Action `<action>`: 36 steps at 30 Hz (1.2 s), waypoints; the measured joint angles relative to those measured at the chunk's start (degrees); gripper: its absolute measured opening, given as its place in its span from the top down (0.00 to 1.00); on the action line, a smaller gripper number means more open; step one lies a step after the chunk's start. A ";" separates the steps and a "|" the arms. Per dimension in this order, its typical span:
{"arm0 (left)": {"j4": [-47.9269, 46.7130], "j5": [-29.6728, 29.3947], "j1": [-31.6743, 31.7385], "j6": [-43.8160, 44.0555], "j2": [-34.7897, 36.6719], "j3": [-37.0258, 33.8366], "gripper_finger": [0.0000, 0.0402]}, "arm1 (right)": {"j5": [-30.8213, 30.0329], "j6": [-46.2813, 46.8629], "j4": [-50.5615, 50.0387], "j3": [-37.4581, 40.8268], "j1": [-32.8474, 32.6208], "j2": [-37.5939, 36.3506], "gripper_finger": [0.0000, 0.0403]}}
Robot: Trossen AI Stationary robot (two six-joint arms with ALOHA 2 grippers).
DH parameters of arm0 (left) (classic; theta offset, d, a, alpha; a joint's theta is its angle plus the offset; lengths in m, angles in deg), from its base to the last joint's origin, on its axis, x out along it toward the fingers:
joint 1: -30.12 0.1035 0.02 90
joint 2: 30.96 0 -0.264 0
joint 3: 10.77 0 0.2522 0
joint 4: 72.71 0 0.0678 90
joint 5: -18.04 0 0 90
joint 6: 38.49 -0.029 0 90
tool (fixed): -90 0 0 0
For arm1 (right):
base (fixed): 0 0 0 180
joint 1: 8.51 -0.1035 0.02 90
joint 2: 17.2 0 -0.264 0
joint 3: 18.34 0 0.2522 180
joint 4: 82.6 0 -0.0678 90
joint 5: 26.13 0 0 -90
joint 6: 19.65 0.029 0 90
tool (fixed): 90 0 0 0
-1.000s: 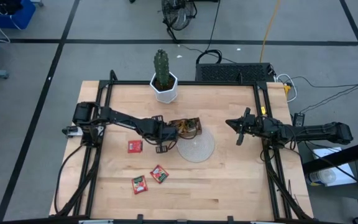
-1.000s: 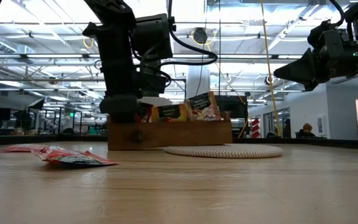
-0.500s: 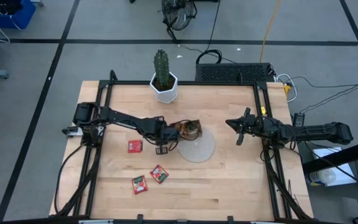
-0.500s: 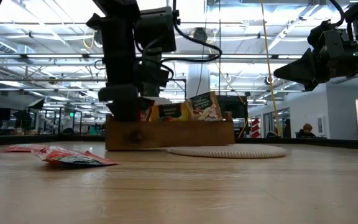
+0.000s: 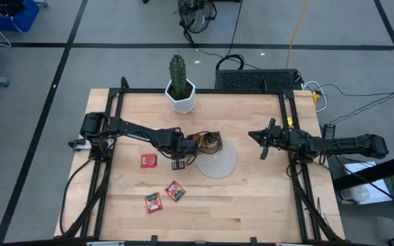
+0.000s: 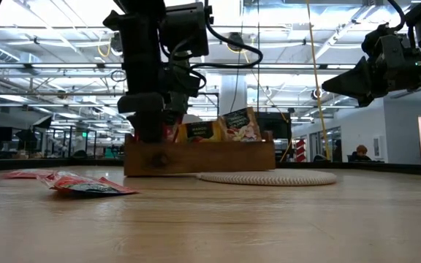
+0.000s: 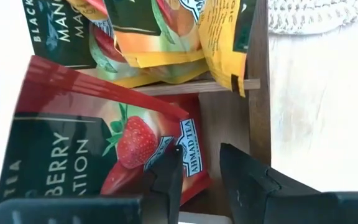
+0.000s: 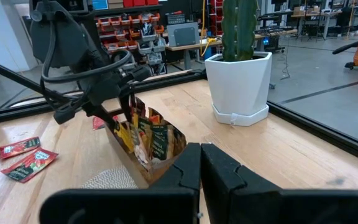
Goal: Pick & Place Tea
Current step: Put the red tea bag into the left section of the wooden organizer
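Now that the left gripper (image 7: 201, 165) has parted its fingers over the wooden tray (image 5: 206, 142), the strawberry sachet (image 7: 104, 149) sits delivered, freeing it for another.

the high view hangs above the table (image 5: 252, 198) and looks straight down, far enough off to take in the whole top, both arms and the floor around. the low view sits at table-top height and faces level across the wood into the room behind — the wooden tray (image 6: 199, 157) stands in its middle distance. the left wrist view looks past its own fingers (image 7: 166, 180) from very near, straight down into that same tray (image 7: 257, 93). the right wrist view looks from farther off, across the table, and catches the tray (image 8: 145, 165), the cactus pot (image 8: 240, 84) and the other arm — all shared with the high view.
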 joint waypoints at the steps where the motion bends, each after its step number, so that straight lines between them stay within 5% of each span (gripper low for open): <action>1: -0.16 0.29 0.00 0.35 0.03 0.00 0.72 | -0.01 0.00 0.00 0.00 -0.01 0.02 1.00; 9: -0.84 3.12 0.02 0.51 0.09 0.02 0.75 | -0.02 -0.01 -0.01 0.00 0.01 0.02 1.00; 15: -0.84 7.88 0.00 0.42 0.09 0.02 0.98 | -0.02 -0.01 -0.01 0.00 -0.01 0.00 1.00; 25: -0.84 7.94 -0.13 0.44 0.09 0.04 0.99 | 0.00 0.01 -0.01 0.00 -0.01 0.02 1.00; 36: -7.48 0.95 -1.04 -0.09 0.17 6.35 0.99 | 0.00 -0.01 -0.01 0.00 -0.01 0.00 1.00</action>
